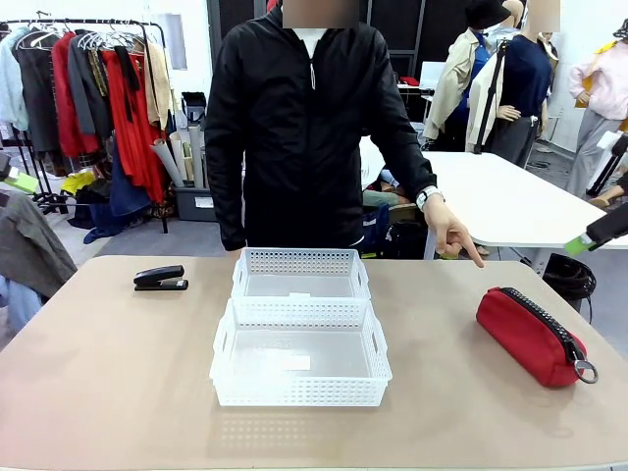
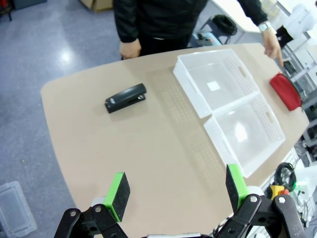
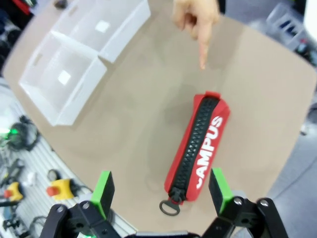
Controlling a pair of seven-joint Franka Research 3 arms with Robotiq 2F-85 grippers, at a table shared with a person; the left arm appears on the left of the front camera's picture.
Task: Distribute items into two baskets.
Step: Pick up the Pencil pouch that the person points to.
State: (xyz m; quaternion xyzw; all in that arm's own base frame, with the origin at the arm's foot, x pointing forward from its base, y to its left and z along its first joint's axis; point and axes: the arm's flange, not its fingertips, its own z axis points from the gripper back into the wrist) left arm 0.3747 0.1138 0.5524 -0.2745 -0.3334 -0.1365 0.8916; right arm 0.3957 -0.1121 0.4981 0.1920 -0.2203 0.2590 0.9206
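The red pouch (image 1: 530, 334) lies on the table's right side, zipper up and ring pull (image 3: 170, 207) toward the near edge. My right gripper (image 3: 161, 191) hangs open above the pouch (image 3: 200, 144), over its ring end, holding nothing. The black stapler (image 1: 160, 279) rests at the far left of the table. Two white baskets sit in the middle, touching: the far basket (image 1: 299, 261) and the near basket (image 1: 299, 391), both empty. My left gripper (image 2: 177, 191) is open high above the near left edge, well apart from the stapler (image 2: 126, 97).
A person in a black jacket stands at the far side. One hand (image 1: 453, 235) points a finger down at the far end of the pouch. The other hand (image 2: 131, 48) hangs down just behind the far table edge. Bare tabletop (image 1: 118, 363) lies around the baskets.
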